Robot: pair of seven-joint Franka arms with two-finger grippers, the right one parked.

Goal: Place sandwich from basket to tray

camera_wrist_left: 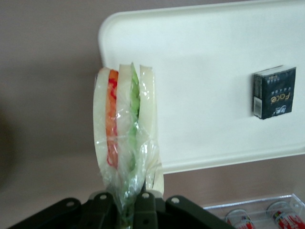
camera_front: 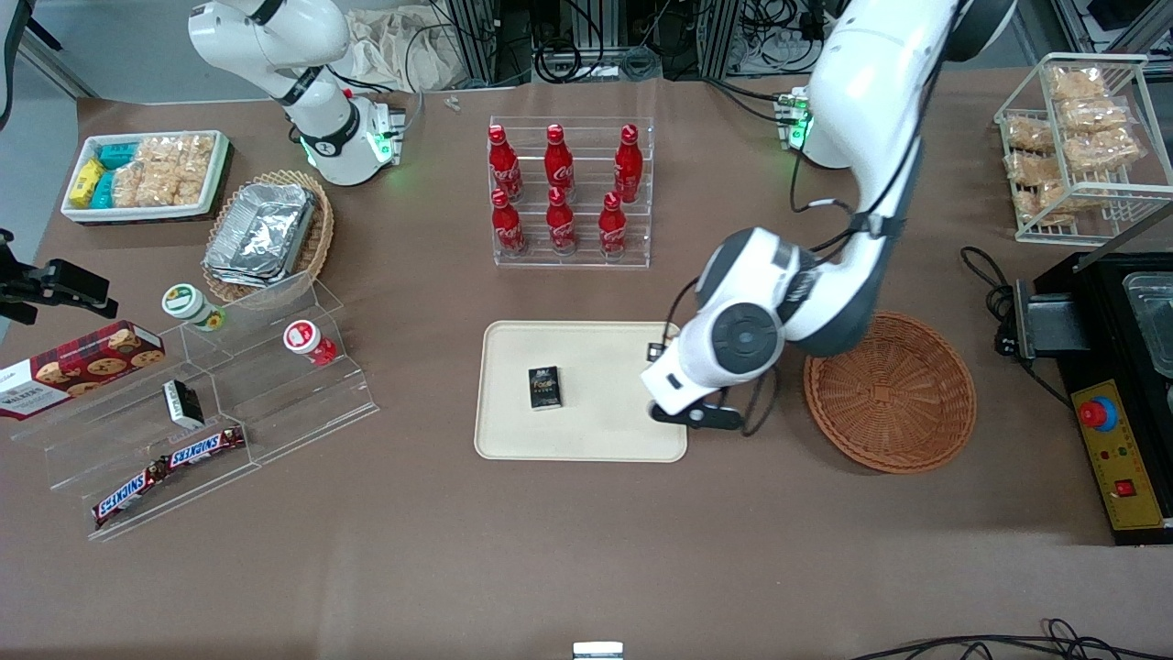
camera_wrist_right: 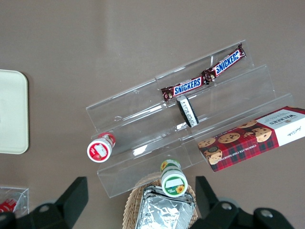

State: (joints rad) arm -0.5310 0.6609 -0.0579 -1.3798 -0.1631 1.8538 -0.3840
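Front view: working arm's gripper (camera_front: 694, 414) low over the edge of the flat cream-beige rectangular tray (camera_front: 513, 431) that faces the round reddish-brown woven wicker basket (camera_front: 890, 391). Basket just beside that tray edge, toward the working arm's end of the brown surface (camera_front: 586, 550), with nothing visible in it. Small black box (camera_front: 544, 387) lying near the tray's middle. Sandwich itself hidden under the arm's wrist here.

Left wrist view: triangular wedge sandwich in clear wrap (camera_wrist_left: 125, 138), white bread with red, green and pale layers, pinched at one end by the jaws, clamped together on the wrap. Long axis running straight out from the jaws, hanging above the tray's rounded corner, partly over the tray and partly over bare surface. Black box well apart from it, deeper into the tray. Likely need: carry further over the tray before release.

Right wrist view: only a strip of the tray's rim; no sandwich, no reddish-brown basket.
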